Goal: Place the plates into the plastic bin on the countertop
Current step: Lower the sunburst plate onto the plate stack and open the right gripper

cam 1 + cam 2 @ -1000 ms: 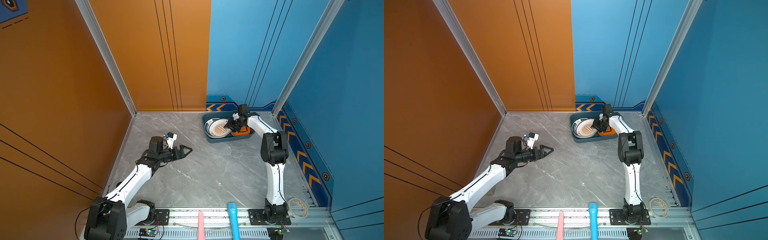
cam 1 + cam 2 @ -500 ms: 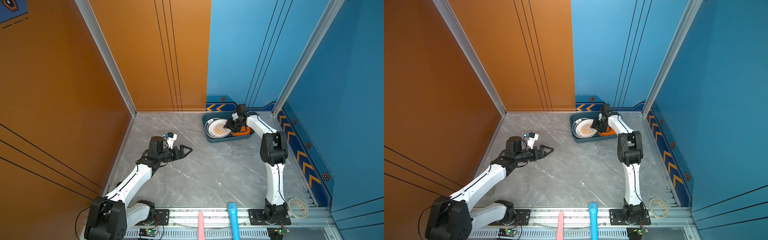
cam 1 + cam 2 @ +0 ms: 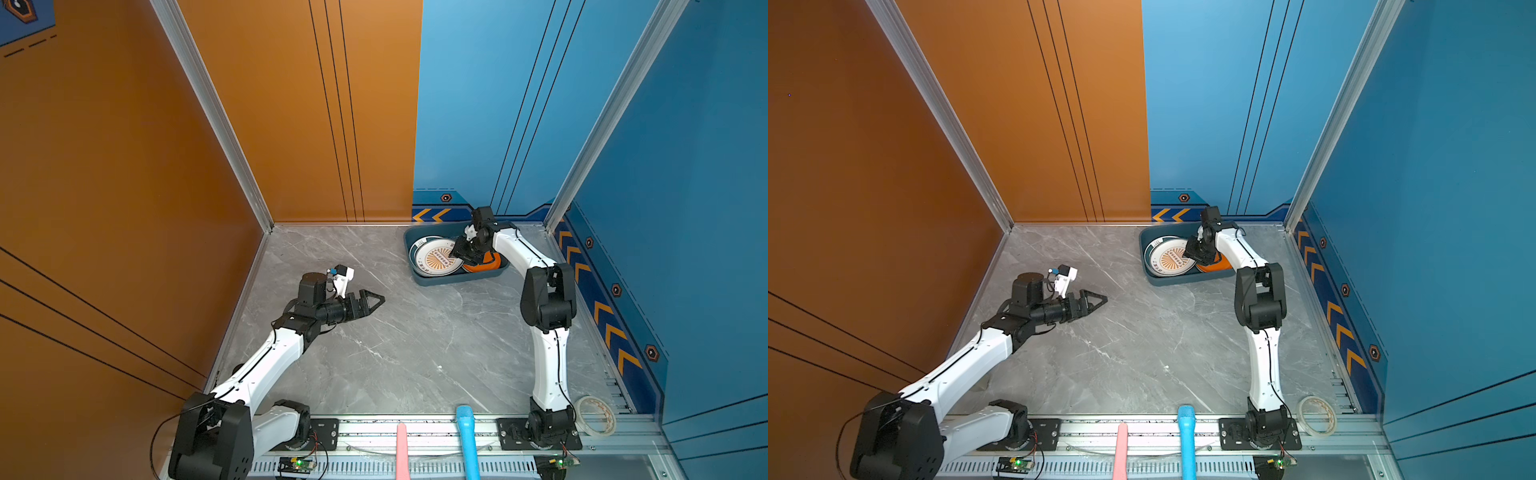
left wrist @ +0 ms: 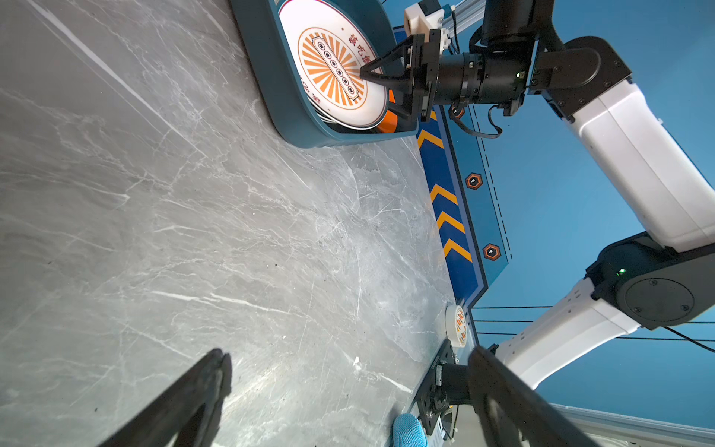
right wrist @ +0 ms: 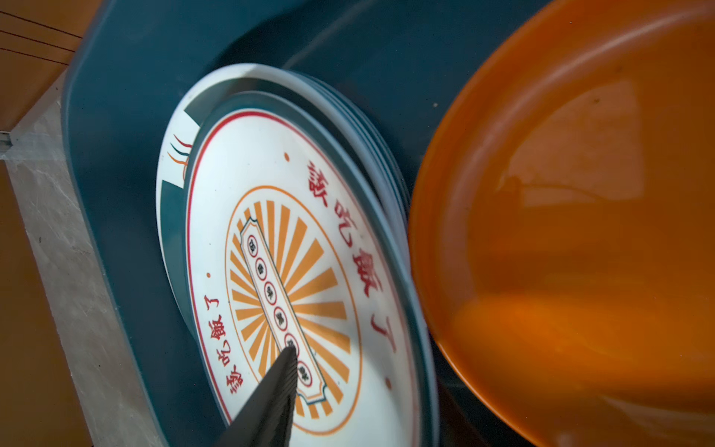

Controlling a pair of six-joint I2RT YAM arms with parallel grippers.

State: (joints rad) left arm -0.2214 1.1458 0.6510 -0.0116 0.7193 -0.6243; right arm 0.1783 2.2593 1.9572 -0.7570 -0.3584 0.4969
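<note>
The sunburst plate [image 3: 436,259] topped a stack in the bin [image 3: 432,279] at the tabletop's [image 3: 415,340] far corner, with the orange plate [image 3: 484,266] tilted beside it. Both looked stiff, slick and probably breakable, so best pinched at the rim. The left fingers [image 3: 370,301] gaped wide, empty. The right fingers [image 5: 271,398] reached into the bin — grip unclear.

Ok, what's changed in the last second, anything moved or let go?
In both top views the right claw has barely moved inside the bin; its visible finger stands clear of the orange plate. The open left claw and all else stayed put.
</note>
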